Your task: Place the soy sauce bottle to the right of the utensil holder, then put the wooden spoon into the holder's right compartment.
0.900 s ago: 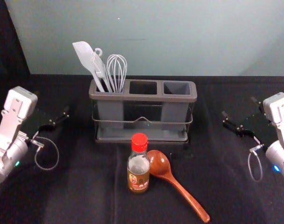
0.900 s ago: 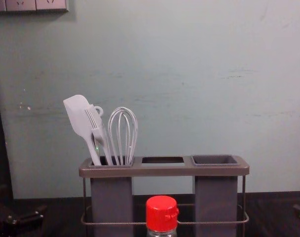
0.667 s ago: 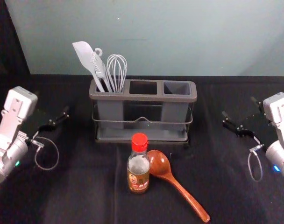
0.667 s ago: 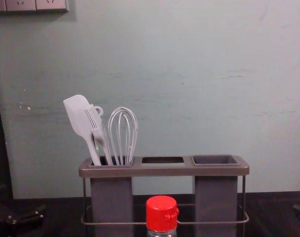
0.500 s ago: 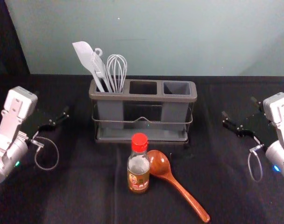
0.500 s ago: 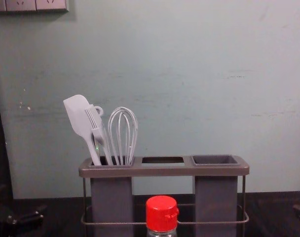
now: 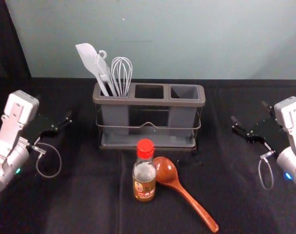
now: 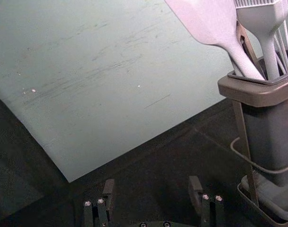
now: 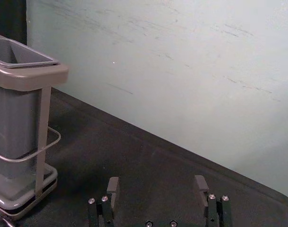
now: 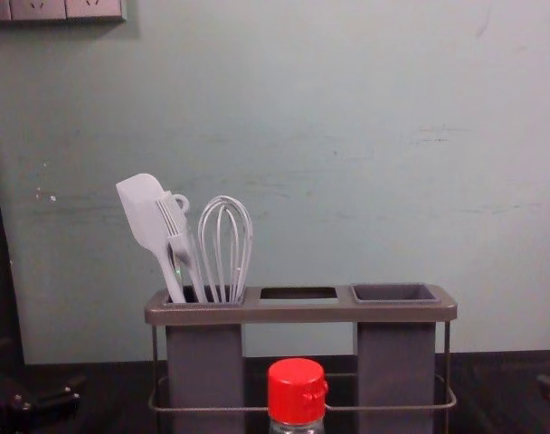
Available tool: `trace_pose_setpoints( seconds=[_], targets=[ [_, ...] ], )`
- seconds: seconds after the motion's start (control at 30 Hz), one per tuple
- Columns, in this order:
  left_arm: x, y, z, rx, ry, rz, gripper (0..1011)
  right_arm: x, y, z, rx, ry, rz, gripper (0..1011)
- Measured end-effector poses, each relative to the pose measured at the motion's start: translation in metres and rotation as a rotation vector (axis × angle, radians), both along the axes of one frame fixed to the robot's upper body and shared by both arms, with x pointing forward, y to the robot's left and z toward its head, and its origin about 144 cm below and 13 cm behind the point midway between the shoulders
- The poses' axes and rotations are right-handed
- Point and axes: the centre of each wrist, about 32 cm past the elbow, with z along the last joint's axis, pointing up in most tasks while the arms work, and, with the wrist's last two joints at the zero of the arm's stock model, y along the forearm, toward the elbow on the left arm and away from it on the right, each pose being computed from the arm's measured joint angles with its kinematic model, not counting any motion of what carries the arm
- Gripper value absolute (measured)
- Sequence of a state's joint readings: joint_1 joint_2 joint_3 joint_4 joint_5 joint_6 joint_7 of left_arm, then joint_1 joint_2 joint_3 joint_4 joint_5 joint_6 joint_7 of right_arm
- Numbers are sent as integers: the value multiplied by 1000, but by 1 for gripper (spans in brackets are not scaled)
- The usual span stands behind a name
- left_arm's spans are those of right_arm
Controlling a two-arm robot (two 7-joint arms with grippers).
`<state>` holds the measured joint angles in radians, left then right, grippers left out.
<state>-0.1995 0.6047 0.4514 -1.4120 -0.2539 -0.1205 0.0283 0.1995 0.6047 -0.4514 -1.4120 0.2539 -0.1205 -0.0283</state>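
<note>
Your L gripper (image 8: pixel 152 183) & R gripper (image 9: pixel 157 180) are wide open, empty. Red-capped glass soy btl (image 7: pixel 144 176) stands in front of grey plastic holder (image 7: pixel 147 102); glossy wooden spoon (image 7: pixel 166 170) lies so close, a finger snagging it could tip btl.

Head and chest views, earlier pictures against the present one: from my remote station I can make out no displacement, no rotation and no altered contact over this interval of under a second. Left and right wrist views, present moment only: I have no earlier picture from either to set beside it, so I cannot tell of any change there.
</note>
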Motion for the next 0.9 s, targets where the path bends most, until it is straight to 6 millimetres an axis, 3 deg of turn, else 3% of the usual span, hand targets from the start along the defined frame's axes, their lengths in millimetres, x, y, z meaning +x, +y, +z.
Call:
trace_pose_setpoints(
  seconds=[0.47, 0.9],
  targets=[
    [0, 0, 0, 0, 0, 0, 1000, 0, 0, 0, 0, 0, 0, 1003],
    [0, 0, 0, 0, 0, 0, 1000, -39, 5, 2, -24, -16, 43, 1003]
  ],
)
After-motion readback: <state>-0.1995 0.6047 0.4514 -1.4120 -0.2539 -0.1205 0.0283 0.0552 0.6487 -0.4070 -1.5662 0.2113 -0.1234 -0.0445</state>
